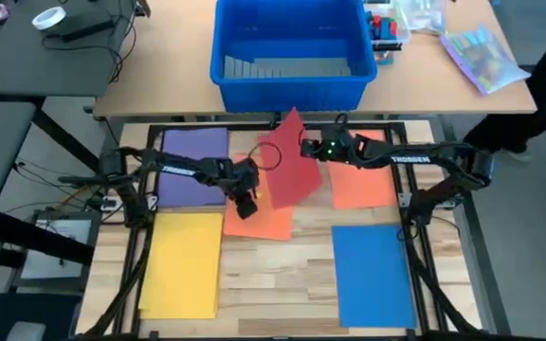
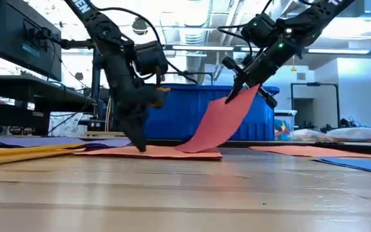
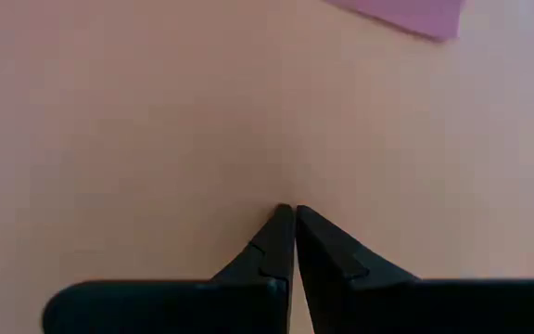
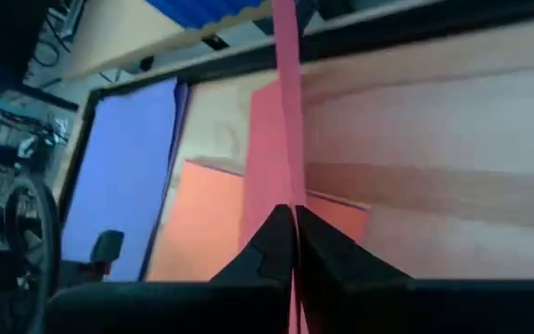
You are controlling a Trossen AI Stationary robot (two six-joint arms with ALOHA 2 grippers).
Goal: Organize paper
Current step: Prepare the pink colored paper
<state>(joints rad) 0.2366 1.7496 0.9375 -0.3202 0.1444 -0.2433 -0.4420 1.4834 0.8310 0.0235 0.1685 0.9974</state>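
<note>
On the wooden table point(image 1: 282, 275), the right claw point(image 1: 303, 147) pinches the red sheet point(image 1: 288, 161); the left claw point(image 1: 245, 205), fingers together, presses the orange sheet point(image 1: 265, 222).

Overhead and table-level views of the workspace. A slatted wooden tabletop point(image 1: 282, 275) sits within a black metal frame point(image 1: 282, 126). Behind it stands a lighter desk point(image 1: 169, 57); a dark side desk point(image 1: 17, 57) holds a tape roll point(image 1: 48, 17). Ceiling ducts and bright lights point(image 2: 192, 19) run overhead.
</note>
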